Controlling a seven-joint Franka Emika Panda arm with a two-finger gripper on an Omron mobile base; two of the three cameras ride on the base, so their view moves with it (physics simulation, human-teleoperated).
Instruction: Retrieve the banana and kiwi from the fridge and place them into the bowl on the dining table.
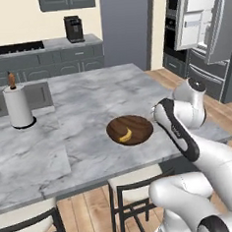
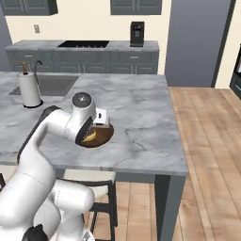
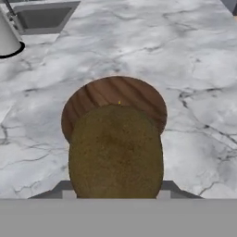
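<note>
The kiwi (image 3: 115,150) sits clenched in the claw (image 3: 115,196), held above the near part of the bowl (image 3: 99,95); the banana (image 1: 125,135) lies inside the bowl, which rests on the marble bench (image 1: 87,100) near its front edge; a paper towel roll (image 1: 18,106) stands well apart to the left; the fridge (image 1: 204,27) stands open beyond the bench.

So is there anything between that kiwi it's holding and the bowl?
Nothing visible. The kiwi sits in the gripper with the wooden bowl right beyond it on the marble dining table. Only the banana already lies inside the bowl.
</note>
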